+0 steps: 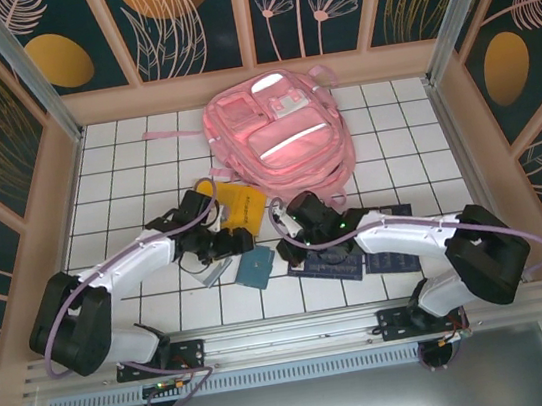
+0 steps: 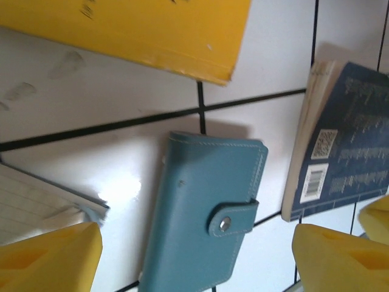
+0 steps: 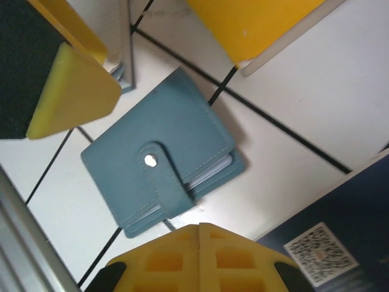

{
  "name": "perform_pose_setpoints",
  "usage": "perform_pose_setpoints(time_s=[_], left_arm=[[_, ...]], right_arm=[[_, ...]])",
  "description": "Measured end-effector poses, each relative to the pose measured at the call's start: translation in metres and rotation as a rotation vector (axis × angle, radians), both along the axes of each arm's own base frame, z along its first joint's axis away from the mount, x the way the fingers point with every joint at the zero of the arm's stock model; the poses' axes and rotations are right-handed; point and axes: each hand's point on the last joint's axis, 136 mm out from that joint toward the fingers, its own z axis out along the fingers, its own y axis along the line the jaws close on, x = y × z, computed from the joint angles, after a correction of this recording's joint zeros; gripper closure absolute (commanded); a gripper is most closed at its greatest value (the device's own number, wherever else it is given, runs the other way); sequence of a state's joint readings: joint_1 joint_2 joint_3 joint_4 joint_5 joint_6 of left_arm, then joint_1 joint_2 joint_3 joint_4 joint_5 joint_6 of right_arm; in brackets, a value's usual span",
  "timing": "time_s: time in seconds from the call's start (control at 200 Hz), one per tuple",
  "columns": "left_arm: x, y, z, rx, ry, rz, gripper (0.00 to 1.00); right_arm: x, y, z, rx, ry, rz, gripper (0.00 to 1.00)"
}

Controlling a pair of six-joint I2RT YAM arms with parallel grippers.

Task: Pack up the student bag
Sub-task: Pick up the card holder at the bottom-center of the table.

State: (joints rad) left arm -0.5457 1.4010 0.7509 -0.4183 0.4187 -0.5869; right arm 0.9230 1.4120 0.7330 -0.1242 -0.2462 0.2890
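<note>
The student bag (image 1: 276, 132), a large pink backpack with white front panels, lies flat at the back of the tiled table. A teal snap wallet (image 2: 203, 213) lies flat on the tiles in front of it. My left gripper (image 2: 194, 261) is open, and its yellow fingers (image 2: 48, 258) stand on either side of the wallet without touching it. In the top view the left gripper (image 1: 231, 241) sits just left of the wallet (image 1: 257, 266). My right gripper (image 3: 200, 230) is shut and empty, its tips just short of the wallet (image 3: 161, 176).
A yellow book (image 1: 236, 205) lies between the bag and the grippers. A lined notepad (image 2: 36, 201) is left of the wallet. Dark blue books (image 1: 344, 253) lie to its right, under the right arm. Wooden walls close the table in.
</note>
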Motion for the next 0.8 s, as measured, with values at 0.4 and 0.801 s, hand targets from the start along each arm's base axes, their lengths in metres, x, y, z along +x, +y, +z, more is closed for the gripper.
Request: perform_pose_setpoints(time_s=[0.4,0.801], left_arm=[[-0.010,-0.014,-0.025,-0.008,0.034,-0.048,0.17],[-0.003,-0.028,-0.025,-0.081,0.020,-0.045,0.34]], right_arm=[[-0.033,0.021,-0.025,-0.013,0.096,0.068,1.00],[-0.021,0.018,-0.063,-0.155,0.070,-0.006,1.00]])
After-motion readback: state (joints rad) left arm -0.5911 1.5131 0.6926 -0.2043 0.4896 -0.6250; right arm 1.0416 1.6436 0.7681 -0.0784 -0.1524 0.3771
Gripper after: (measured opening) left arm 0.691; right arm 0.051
